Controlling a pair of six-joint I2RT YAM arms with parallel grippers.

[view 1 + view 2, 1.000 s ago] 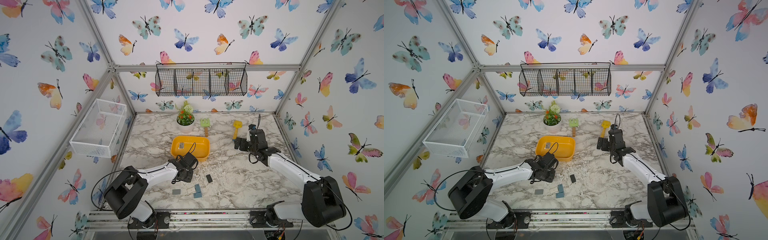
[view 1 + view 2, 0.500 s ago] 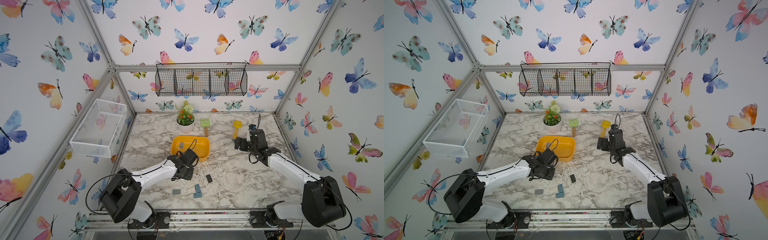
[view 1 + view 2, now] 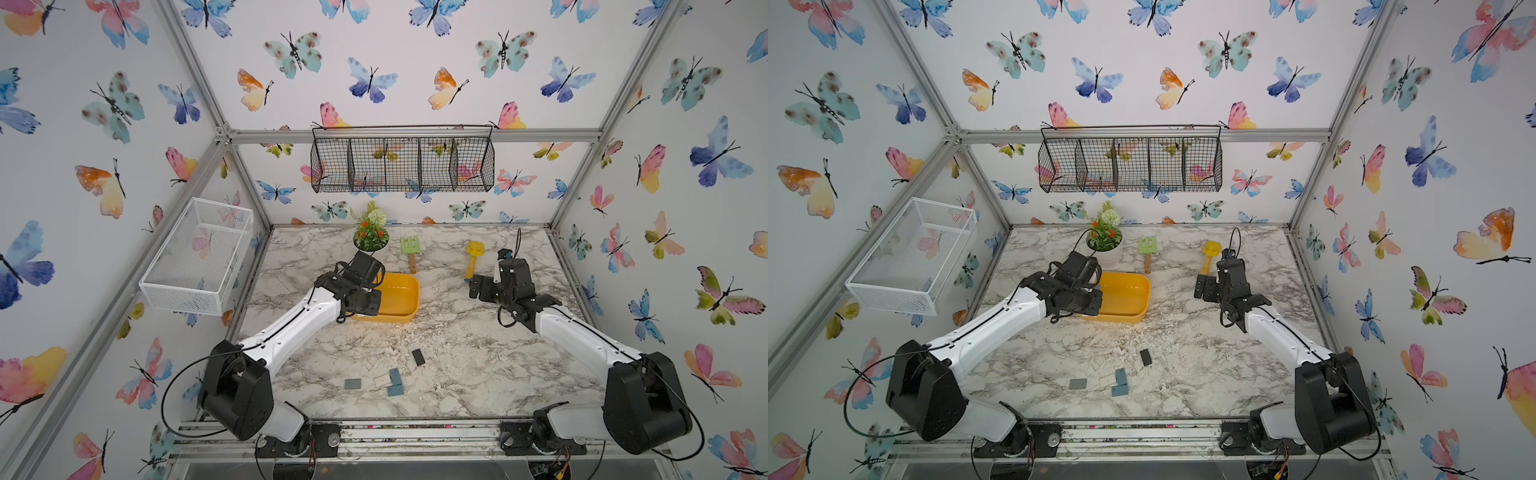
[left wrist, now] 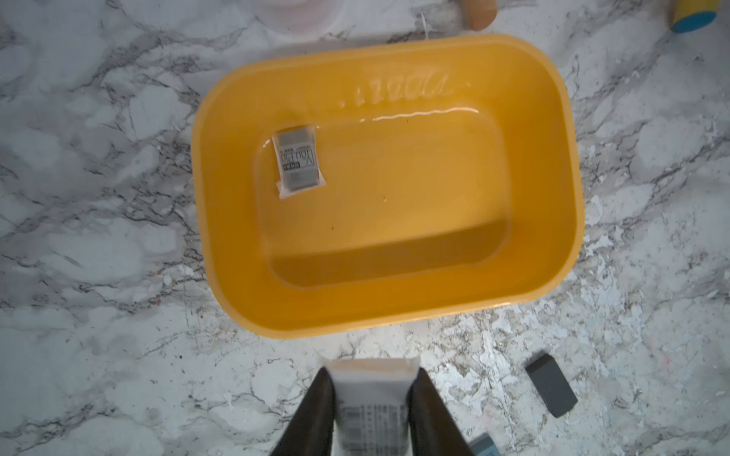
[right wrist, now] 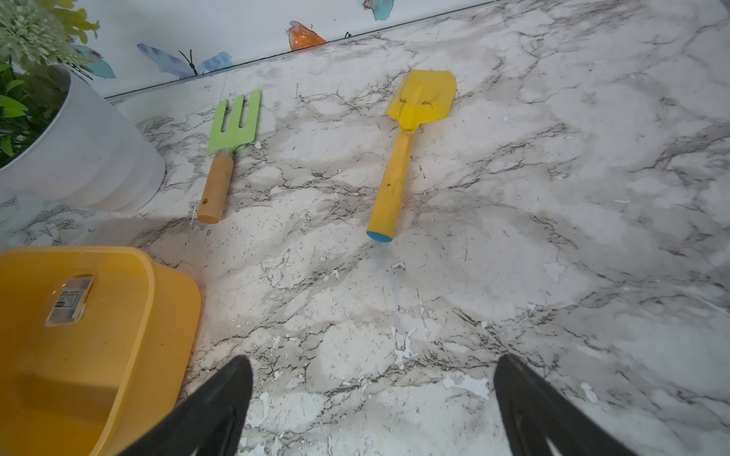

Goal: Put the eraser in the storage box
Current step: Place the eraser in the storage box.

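The left gripper (image 4: 373,380) clamps its fingers (image 4: 316,414) on a white-wrapped eraser (image 4: 371,402), long axis running out along them; the yellow storage box (image 4: 395,316) lies straight ahead just past the tips, its long side crosswise, 1 sleeved eraser (image 4: 298,162) already inside. The right gripper (image 5: 373,363), jaws wide apart and empty, hangs well off, so the drop looks like the left arm's

The storage box (image 4: 395,314) is glossy yellow-orange. In it, the sleeved eraser (image 4: 298,164) is grey under a white band with black print. The wrapped eraser (image 4: 373,418), between the black fingers (image 4: 316,414) of the left hand (image 4: 373,375), is white with faint grey lettering. The tabletop (image 4: 98,276) is white marble, grey-veined. At the box's six o'clock lie two slate-blue erasers (image 3: 395,376), a grey eraser (image 3: 352,383) and a black eraser (image 3: 418,357). The walls (image 3: 415,62) are white with watercolour butterflies.
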